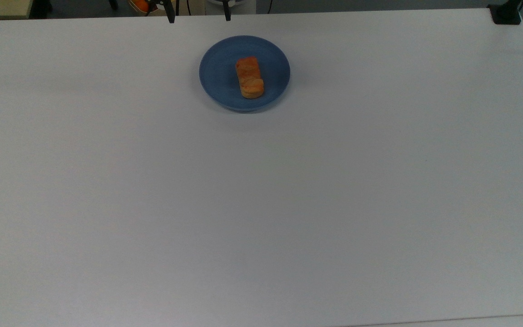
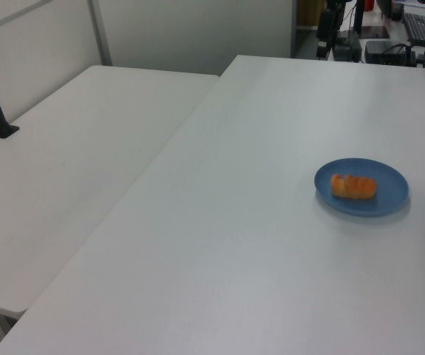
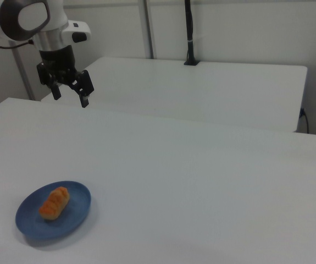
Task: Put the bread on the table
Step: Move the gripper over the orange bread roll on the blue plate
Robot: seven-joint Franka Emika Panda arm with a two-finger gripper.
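Table: large plain white rectangular tabletop [image 1: 261,204] [image 2: 271,244] [image 3: 201,181], smooth and matte.
Arm: white Franka arm [image 3: 37,22], raised well above the table's far edge in the right view.
Plate: round blue plate [image 1: 218,75] [image 2: 389,196] [image 3: 72,212], near the top view's upper edge.
Gripper: black two-finger gripper [image 3: 70,91], fingers spread apart, holding nothing, apparently well apart from the plate.
Bread: small oblong golden orange-brown pastry loaf [image 1: 249,77] [image 2: 353,186] [image 3: 54,202], lying on the plate, near its middle.

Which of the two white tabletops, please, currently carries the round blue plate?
The nearer large white tabletop carries the round blue plate; the far one carries a black post.
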